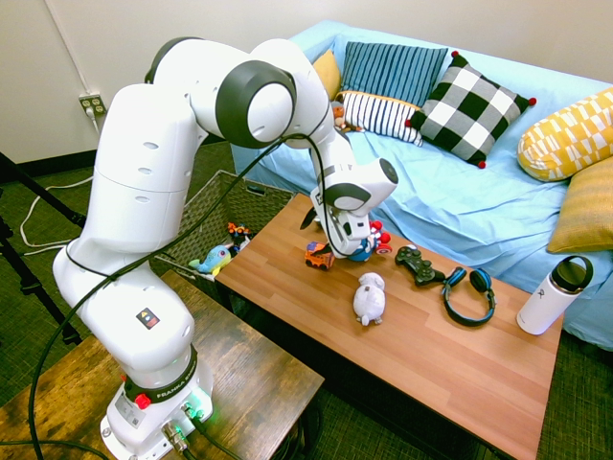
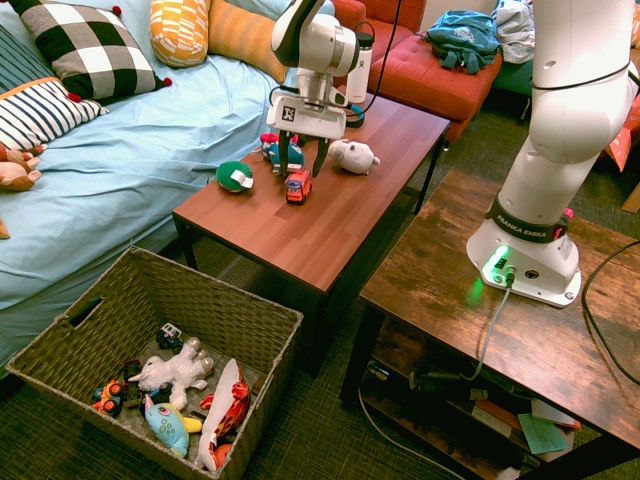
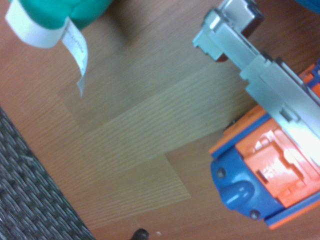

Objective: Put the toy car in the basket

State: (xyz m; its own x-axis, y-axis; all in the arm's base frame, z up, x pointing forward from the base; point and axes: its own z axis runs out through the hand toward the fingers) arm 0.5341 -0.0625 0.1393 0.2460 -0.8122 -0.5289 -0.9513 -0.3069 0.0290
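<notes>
The toy car (image 2: 298,185) is a small orange-and-red vehicle standing midway across the wooden coffee table (image 2: 330,235). It also shows by the arm's wrist (image 1: 319,255). My gripper (image 2: 302,160) hangs just above it, pointing down, fingers open, holding nothing. The wrist view shows the toy car (image 3: 270,170) close up, orange and blue with a grey part on top. The basket (image 2: 150,268), a large woven wicker one, sits on the floor beyond the table's end, and its rim (image 1: 225,192) also shows behind the arm.
On the table are a round blue-and-white toy (image 2: 272,150), a white plush (image 1: 369,299), a black controller (image 1: 419,265), blue headphones (image 1: 469,287), a white bottle (image 1: 556,294) and a green toy with a tag (image 2: 234,176). Several toys lie in the basket. A blue sofa (image 1: 479,206) runs alongside.
</notes>
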